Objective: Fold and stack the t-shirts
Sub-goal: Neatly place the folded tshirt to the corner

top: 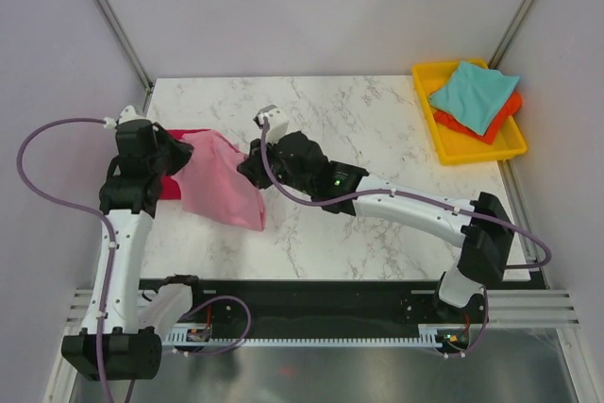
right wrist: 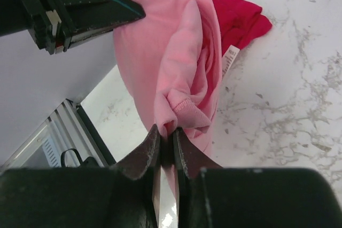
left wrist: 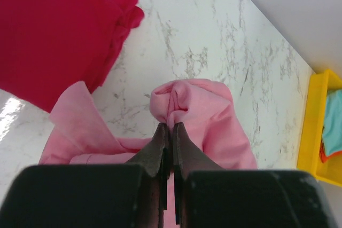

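Pink t-shirt [top: 222,186] hangs pinched tight in the left gripper [left wrist: 171,126] and the right gripper [right wrist: 166,131], so both should pull apart gently and lay it flat.

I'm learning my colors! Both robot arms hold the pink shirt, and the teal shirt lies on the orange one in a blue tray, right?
Nearly. The tray is yellow, not blue; the top external view shows it. The rest is right.
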Robot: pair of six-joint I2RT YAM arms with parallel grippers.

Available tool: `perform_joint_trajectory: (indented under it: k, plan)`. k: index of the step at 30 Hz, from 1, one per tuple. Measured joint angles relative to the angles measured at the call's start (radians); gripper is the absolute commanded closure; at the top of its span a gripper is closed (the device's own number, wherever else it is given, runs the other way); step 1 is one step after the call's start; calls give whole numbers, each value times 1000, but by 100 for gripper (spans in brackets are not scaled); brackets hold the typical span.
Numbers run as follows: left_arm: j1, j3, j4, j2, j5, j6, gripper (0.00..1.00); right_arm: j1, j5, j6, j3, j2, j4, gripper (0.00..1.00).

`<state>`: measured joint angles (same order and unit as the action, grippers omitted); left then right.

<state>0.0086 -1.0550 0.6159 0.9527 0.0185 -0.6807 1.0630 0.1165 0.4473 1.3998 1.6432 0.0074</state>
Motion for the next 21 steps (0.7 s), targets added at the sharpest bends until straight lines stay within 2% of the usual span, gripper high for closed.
perform_joint_trajectory:
  k: [8, 21]
  plan:
    - [224, -172, 159, 16, 15, 44, 98, 72, 15, -21, 273, 172, -98, 100]
    - [499, -345, 238, 307, 60, 45, 98, 76, 43, -61, 585, 520, -94, 100]
